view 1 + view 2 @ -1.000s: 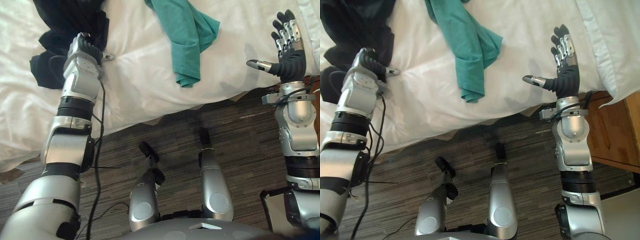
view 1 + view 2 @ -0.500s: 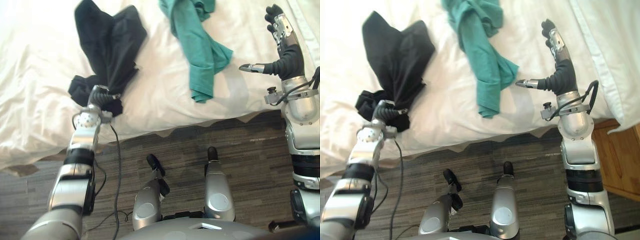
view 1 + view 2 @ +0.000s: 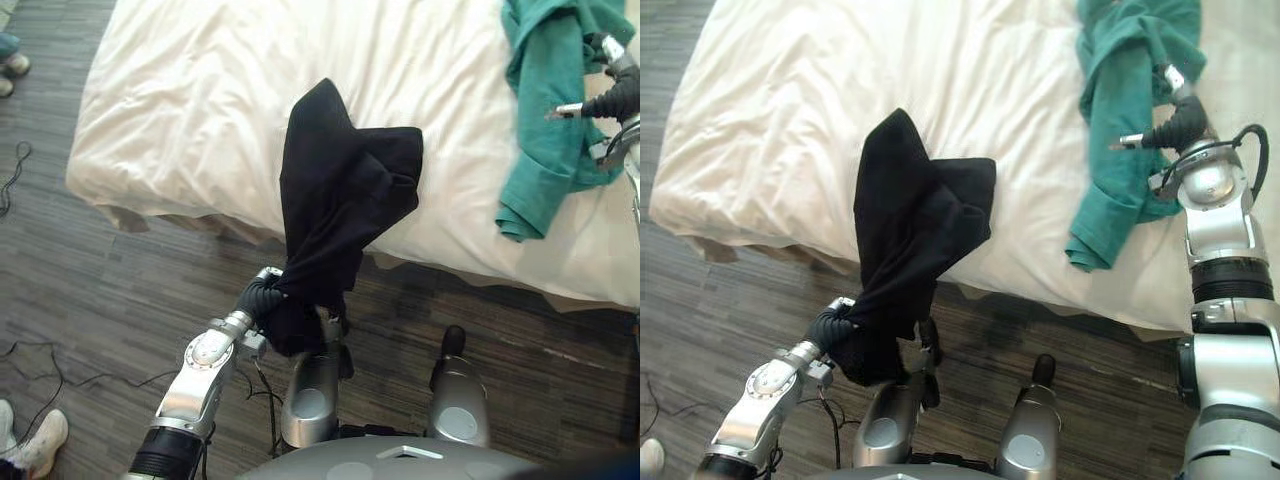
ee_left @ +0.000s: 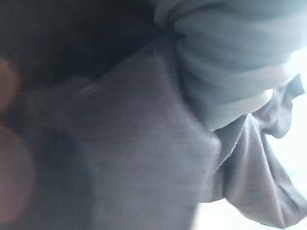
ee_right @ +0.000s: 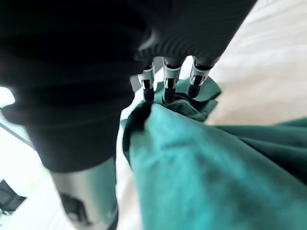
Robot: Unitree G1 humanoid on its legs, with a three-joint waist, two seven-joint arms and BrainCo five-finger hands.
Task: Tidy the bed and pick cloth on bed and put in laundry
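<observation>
A black cloth hangs from the white bed over its front edge. My left hand is below that edge, over the floor, shut on the cloth's bunched lower end; the left wrist view shows the dark fabric close up. A teal cloth lies crumpled at the bed's right side. My right hand is over it, thumb stretched out. In the right wrist view its straight fingers hover above the teal folds.
The bed's white duvet is rumpled and spreads across the upper half of the view. Dark wood-look floor runs along the bed's front and left. A person's shoes stand at the top left and the bottom left.
The camera has swung left. My left hand has pulled the black cloth's end off the bed, down over the floor. My right hand has moved over the teal cloth, still above it.
</observation>
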